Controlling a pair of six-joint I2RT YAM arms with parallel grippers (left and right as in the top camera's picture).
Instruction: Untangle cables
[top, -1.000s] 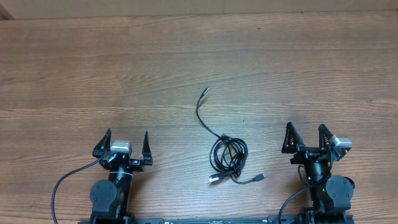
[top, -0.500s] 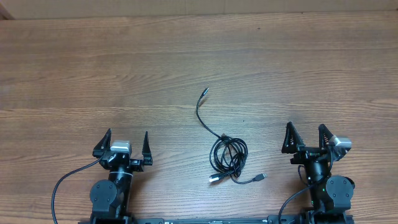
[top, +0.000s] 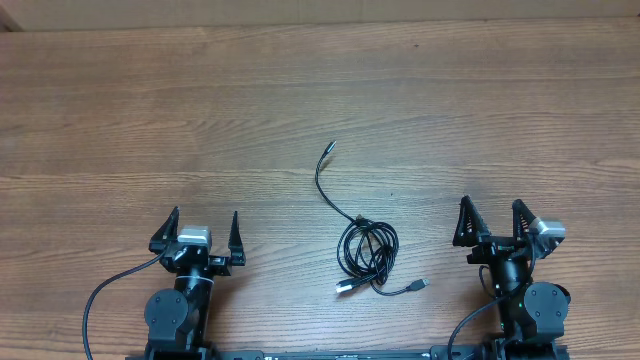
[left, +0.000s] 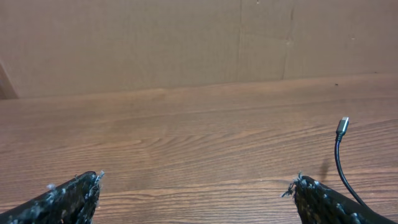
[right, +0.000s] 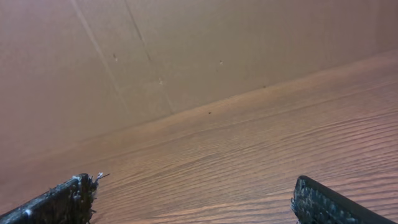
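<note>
Lying on the table between the two arms, the cables are gathered into one small looped coil that has not yet been pulled apart. From the coil a single loose tail runs up and to the left, away from the robot, and ends in a small plug; two more plug ends poke out on the coil's near side. The long axis of the whole tangle therefore slants from near-right to far-left. The left gripper sits well to the left of the coil and the right gripper well to its right, both well above the table, and pointing forward. Each has its fingers spread wide apart with nothing between them. The right gripper looks somewhat nearer the coil. The left wrist view catches only the tail's silver-tipped plug, at its right edge, and the right wrist view shows no cable at all. A first move would probably call for both arms to turn inward toward the coil, the right taking the loops and the left the tail.
</note>
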